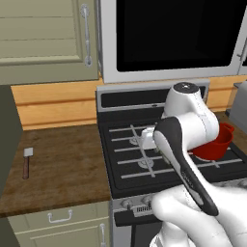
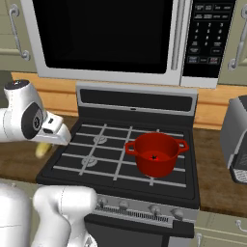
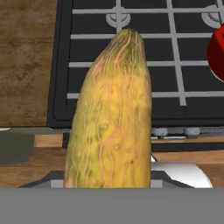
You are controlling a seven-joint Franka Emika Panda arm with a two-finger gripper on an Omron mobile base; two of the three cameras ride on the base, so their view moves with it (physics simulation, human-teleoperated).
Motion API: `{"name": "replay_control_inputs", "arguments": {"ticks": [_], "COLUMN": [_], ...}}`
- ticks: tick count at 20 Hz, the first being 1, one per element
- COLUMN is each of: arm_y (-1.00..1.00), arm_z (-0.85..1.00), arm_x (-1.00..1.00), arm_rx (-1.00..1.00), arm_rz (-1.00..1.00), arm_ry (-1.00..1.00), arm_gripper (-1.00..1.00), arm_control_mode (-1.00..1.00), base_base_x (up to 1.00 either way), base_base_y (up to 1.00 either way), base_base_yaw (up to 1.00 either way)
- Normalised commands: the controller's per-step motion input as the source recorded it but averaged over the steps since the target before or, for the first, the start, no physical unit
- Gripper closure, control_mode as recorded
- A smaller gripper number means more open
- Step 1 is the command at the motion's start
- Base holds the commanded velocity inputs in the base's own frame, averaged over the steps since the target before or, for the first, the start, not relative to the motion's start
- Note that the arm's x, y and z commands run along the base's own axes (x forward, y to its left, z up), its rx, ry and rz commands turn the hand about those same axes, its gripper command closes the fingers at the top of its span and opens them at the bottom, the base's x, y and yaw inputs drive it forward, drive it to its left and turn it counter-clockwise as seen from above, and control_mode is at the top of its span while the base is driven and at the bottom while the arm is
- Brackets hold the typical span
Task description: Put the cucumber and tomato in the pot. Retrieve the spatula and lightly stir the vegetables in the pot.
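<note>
The gripper (image 2: 46,144) is pinching the cucumber (image 3: 111,113), carrying it in the air over the left edge of the stove (image 1: 144,178), near the wooden counter (image 1: 58,159). In the hand view the cucumber is standing up from between the fingertips, filling the middle of the picture; the tips themselves are being covered by it, so the exact hold is hard to read. It is looking stiff, light and smooth-skinned, likely a little slippery, so a grip across its thick middle is probably serving better than one near a tapering end. The pot (image 2: 155,153) is sitting on the stove's right side, towards the front. A small red shape with a dark spot is showing on the pot's floor, likely the tomato, though it is barely standing out from the red. The spatula (image 1: 27,162) is lying near the counter's left edge
</note>
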Motion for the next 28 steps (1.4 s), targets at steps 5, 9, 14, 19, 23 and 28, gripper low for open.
{"name": "replay_control_inputs", "arguments": {"ticks": [5, 9, 14, 19, 23, 28], "arm_y": [-0.99, -0.96, -1.0, -0.94, -0.87, -0.49], "arm_z": [0.14, 0.08, 0.03, 0.0, 0.0, -0.09], "arm_x": [0.0, 0.04, 0.16, 0.36, 0.6, 0.62], "arm_rx": [-0.11, -0.16, -0.14, -0.07, 0.05, 0.02], "arm_rz": [-0.01, 0.0, 0.0, -0.04, -0.03, 0.03], "arm_ry": [0.0, -0.01, 0.0, 0.02, 0.14, 0.08], "arm_gripper": [1.0, 1.0, 1.0, 1.0, 1.0, 1.0], "arm_control_mode": [-1.0, -1.0, -1.0, -1.0, -1.0, -1.0], "base_base_x": [0.0, 0.0, 0.0, 0.0, 0.0, 0.0], "base_base_y": [0.0, 0.0, 0.0, 0.0, 0.0, 0.0], "base_base_yaw": [0.0, 0.0, 0.0, 0.0, 0.0, 0.0]}}
